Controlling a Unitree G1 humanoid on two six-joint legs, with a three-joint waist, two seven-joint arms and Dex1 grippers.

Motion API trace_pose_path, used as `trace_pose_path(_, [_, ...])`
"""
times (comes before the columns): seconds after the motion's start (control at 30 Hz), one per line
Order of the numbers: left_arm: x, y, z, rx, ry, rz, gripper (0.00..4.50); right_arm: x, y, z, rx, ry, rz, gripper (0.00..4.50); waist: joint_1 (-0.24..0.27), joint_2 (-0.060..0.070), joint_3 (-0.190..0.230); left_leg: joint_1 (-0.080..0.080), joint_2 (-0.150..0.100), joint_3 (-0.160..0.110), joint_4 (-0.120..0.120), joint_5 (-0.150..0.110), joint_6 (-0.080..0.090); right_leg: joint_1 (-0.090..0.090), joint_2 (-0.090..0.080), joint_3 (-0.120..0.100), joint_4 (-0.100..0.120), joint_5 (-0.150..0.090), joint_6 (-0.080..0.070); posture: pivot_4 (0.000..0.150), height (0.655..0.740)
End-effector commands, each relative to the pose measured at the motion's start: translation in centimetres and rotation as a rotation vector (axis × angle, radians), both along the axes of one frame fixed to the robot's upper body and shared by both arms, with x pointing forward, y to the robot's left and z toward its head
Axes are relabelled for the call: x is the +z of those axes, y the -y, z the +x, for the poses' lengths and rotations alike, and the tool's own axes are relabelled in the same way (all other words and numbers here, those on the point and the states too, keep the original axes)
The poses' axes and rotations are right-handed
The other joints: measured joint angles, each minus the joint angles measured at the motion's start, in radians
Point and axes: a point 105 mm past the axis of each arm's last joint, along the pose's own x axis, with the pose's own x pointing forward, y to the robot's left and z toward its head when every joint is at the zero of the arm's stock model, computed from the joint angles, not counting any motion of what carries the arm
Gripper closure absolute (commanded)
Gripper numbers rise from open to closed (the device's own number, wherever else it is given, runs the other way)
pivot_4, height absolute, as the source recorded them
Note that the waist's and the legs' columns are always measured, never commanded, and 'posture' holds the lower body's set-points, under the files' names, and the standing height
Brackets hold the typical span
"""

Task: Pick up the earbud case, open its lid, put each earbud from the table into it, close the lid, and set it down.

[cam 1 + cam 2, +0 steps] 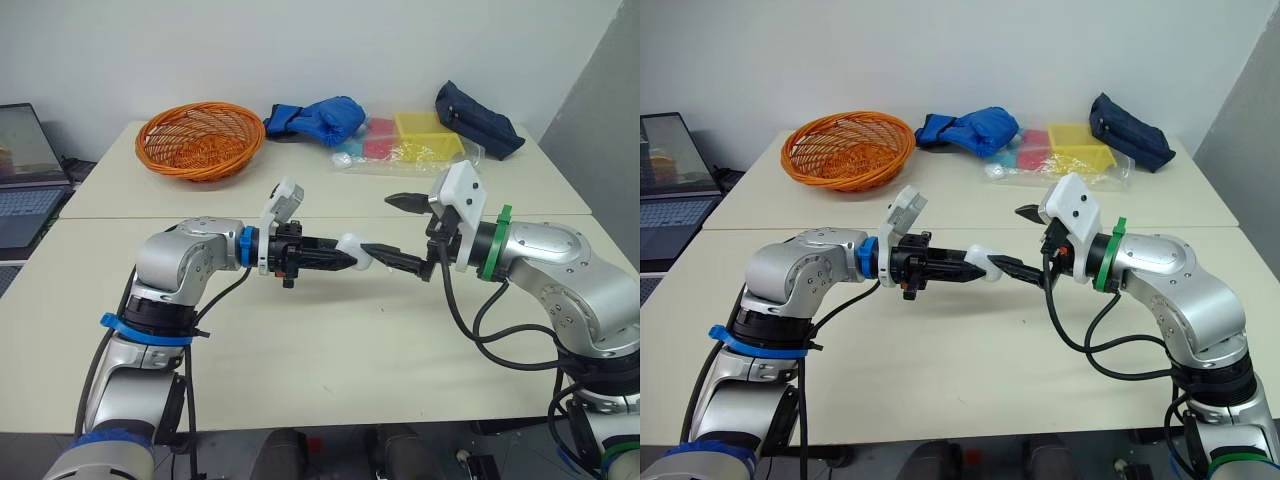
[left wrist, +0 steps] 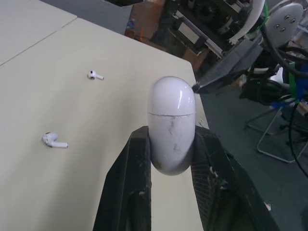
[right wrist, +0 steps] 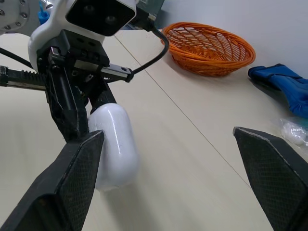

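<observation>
**Case in the left gripper, lid shut, both earbuds on the table**

I saw one earbud case (image 2: 172, 125) held clear of the table (image 1: 330, 370), over the middle of the near tabletop. Its long axis lay roughly level and in line with the left fingers, running about parallel to the table's front edge. The domed lid end pointed toward the right arm, and the lid seam was closed.

The left gripper (image 1: 345, 262) was clamped on the case's lower half, one black finger on each side. The right gripper (image 1: 377, 224) was spread wide with nothing in it. The tip of its lower finger sat at the side of the lid, touching it or just beside it; I could not tell which.

I counted two white earbuds lying on the tabletop, apart from each other: one earbud (image 2: 54, 140) and the second earbud (image 2: 95, 74).

The surface was two pale beige tables pushed together, with a seam between them. Along the far table's back edge I saw one orange wicker basket (image 1: 200, 140), a blue fabric bundle (image 1: 318, 118), yellow and pink boxes in a clear bag (image 1: 428, 135) and a navy pouch (image 1: 478, 120). An open laptop (image 1: 25, 175) stood beyond the left edge, and a plain white wall was behind.
</observation>
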Motion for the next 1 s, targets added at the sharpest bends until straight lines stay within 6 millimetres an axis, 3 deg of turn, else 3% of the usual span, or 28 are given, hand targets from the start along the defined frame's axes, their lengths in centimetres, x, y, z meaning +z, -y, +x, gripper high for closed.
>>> trace_pose_path(0.03, [1.5, 0.5, -0.8, -0.051, 0.051, -0.031, 3.76, 0.7, 0.3, 0.0, -0.007, 0.055, -0.012, 0.02, 0.0, 0.0, 0.0, 0.0, 0.0, 0.0, 0.0, 0.0, 0.0, 0.0, 0.0, 0.0, 0.0, 0.0, 0.0, 0.15, 0.74])
trace_pose_path(0.63, [1.3, 0.6, -0.9, -0.077, 0.061, -0.009, 3.76, 0.0, -0.3, -1.4, 0.051, 0.02, -0.034, 0.02, 0.001, 0.0, 0.0, 0.0, 0.0, 0.0, 0.0, 0.0, 0.0, 0.0, -0.001, 0.0, 0.0, 0.0, 0.0, 0.15, 0.74])
trace_pose_path(1.0, [1.5, 0.8, -1.1, -0.09, 0.072, -0.01, 3.76, -0.3, -0.1, -0.8, 0.024, 0.031, -0.053, 0.02, 0.0, 0.0, 0.0, 0.0, 0.001, 0.0, -0.001, 0.0, 0.0, 0.0, -0.001, 0.0, -0.001, 0.0, 0.0, 0.15, 0.74])
